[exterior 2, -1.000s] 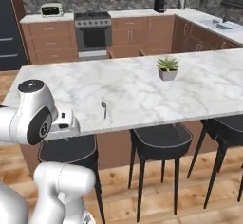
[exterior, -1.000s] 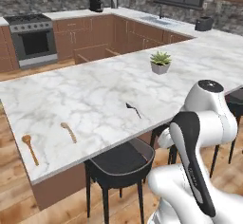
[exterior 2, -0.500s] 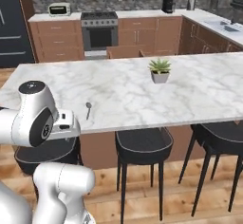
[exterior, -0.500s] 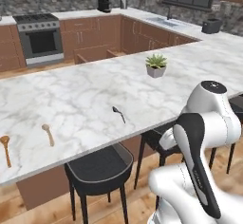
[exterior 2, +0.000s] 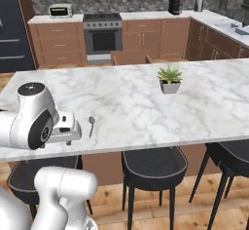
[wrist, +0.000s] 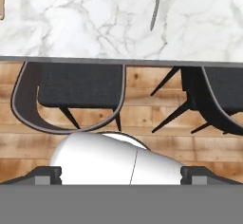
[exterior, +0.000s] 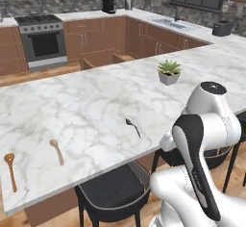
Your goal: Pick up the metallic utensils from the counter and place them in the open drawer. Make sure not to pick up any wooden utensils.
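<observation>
Our tool (wrist: 121, 171) stands wide and empty; the metal spoon (exterior: 133, 126) lies on the counter (exterior: 96, 106) near two wooden spoons (exterior: 56, 151).

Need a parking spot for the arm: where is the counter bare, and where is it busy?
Bare: the wide stretch between metal spoon and plant, and the far half of the counter. Busier: the near left edge, where two wooden spoons lie apart.
</observation>
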